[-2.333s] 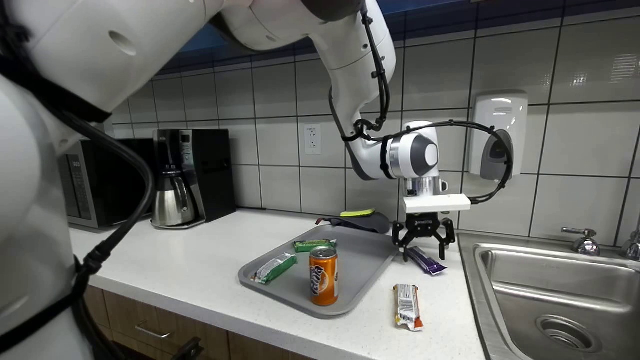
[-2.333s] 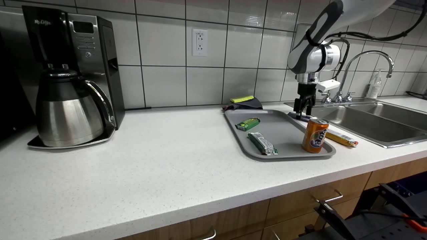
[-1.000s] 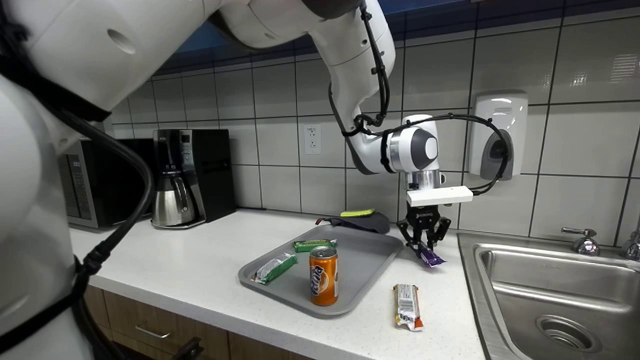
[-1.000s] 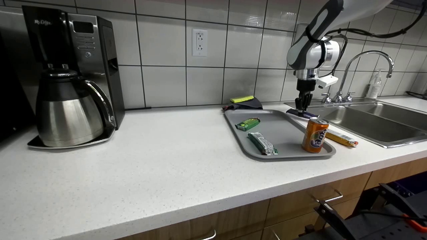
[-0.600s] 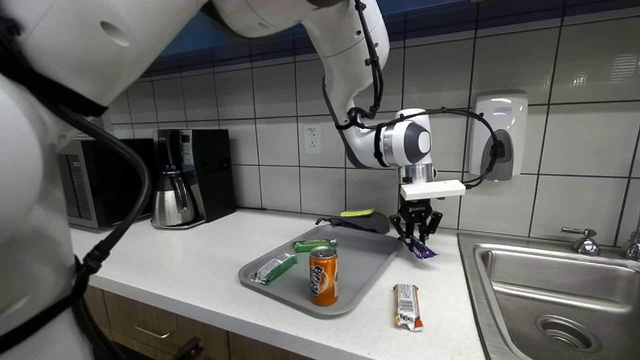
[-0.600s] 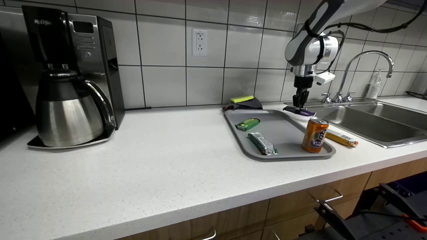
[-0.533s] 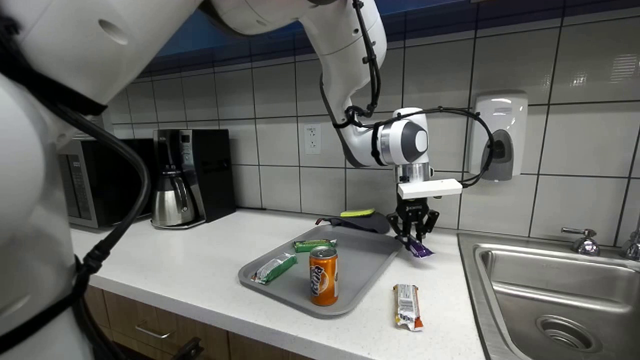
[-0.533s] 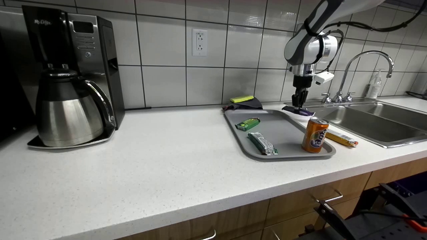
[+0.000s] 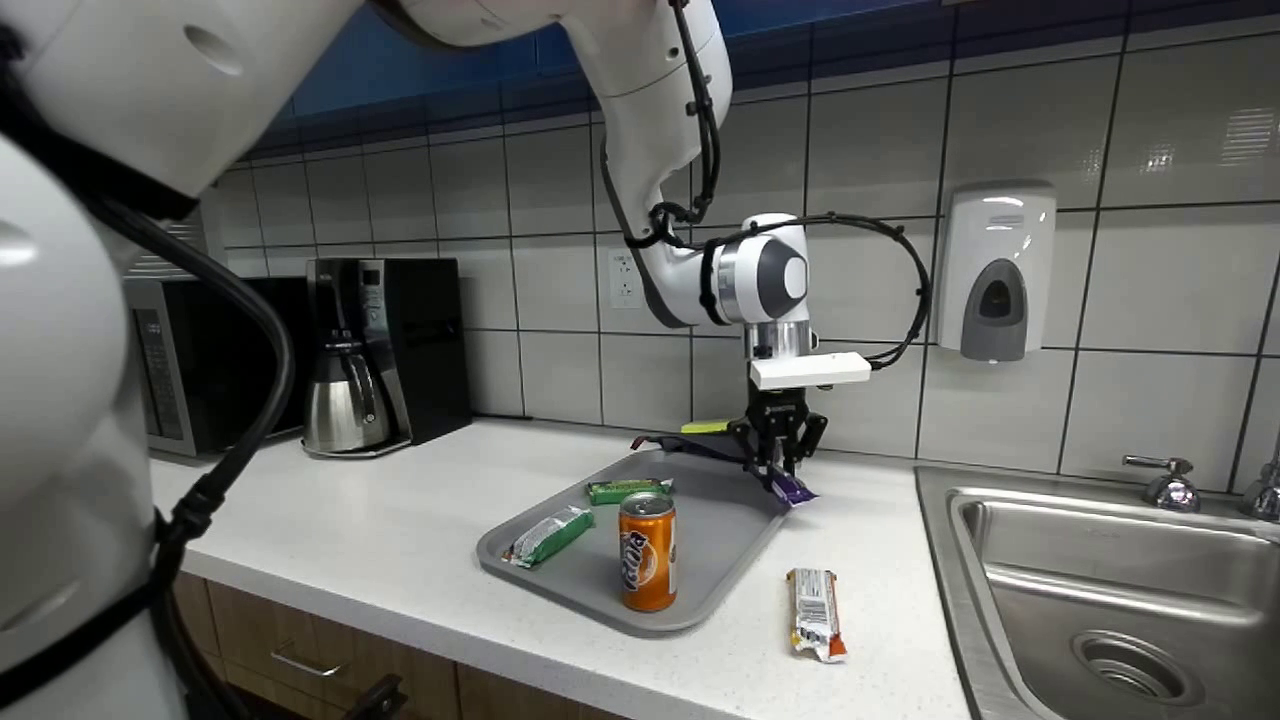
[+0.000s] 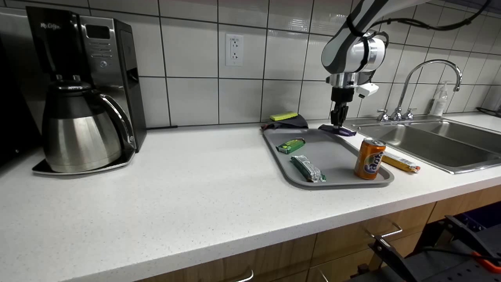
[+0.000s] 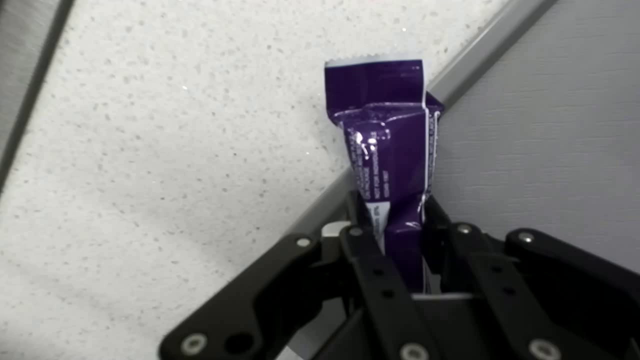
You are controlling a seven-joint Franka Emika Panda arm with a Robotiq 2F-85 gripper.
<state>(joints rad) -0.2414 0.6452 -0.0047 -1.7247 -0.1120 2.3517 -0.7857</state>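
My pincer (image 11: 393, 215) is drawn in narrow around a purple-wrapped bar (image 11: 387, 145); black, jointed and bolted, it presses on the wrapper from both long sides. The foil is glossy and creased, flattened at its outer end into a crimp with a pale serrated edge, and small white print runs along one side. In the wrist view I see the bar over the rim of a grey tray (image 11: 540, 150), partly above the tray and partly above the speckled white table (image 11: 200, 150); I can't tell whether it touches the rim. The tray is a shallow, round-cornered rectangle with a faintly grained surface. In it I have a small green-wrapped bar (image 10: 291, 145), a green-and-silver bar (image 10: 308, 168) near that one, and an orange Fanta can (image 9: 648, 555), a smooth cylinder standing upright towards one corner. A yellow-wrapped bar (image 9: 816, 613) lies on the table between the tray and the steel sink (image 9: 960, 580), whose basin has rounded corners. Behind the tray, a yellow sponge (image 10: 283, 116) rests on a dark cloth (image 10: 287, 123). Well apart, a steel carafe (image 10: 80, 133) stands in the coffee maker (image 10: 103, 66), its contents hidden from me.
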